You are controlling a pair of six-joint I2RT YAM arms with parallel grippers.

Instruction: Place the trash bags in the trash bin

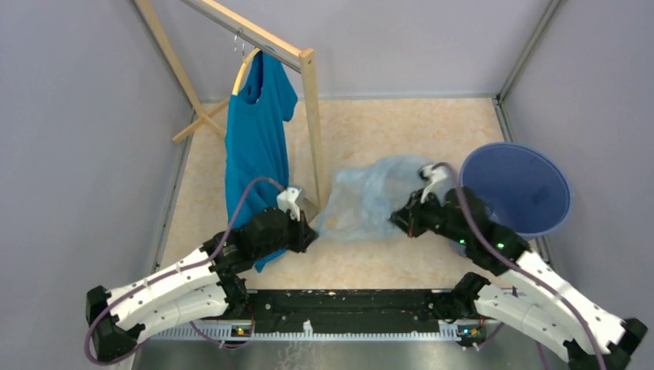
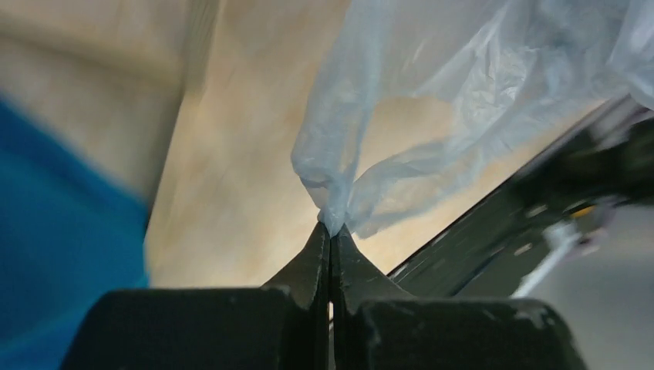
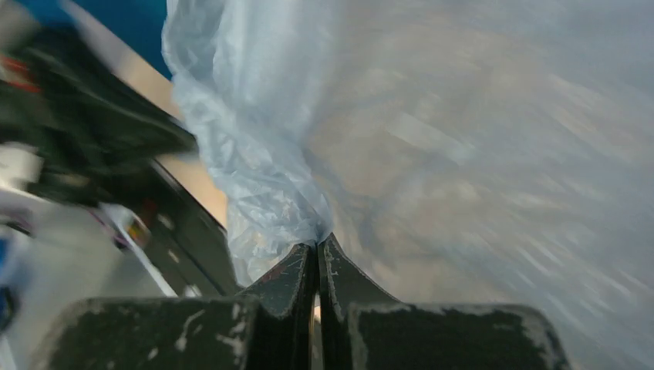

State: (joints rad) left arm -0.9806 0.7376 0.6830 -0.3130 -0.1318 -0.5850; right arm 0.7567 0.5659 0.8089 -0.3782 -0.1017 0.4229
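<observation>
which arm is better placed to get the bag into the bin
Right, probably: the right gripper pinches the trash bag just beside the trash bin, while the left gripper holds its far edge, by the T-shirt.

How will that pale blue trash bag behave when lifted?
Probably floppy: the trash bag crumples in wrinkled folds between the left gripper and right gripper. Likely light; the film is thin, translucent. It might slip: each pinch holds only a small bunch.
</observation>
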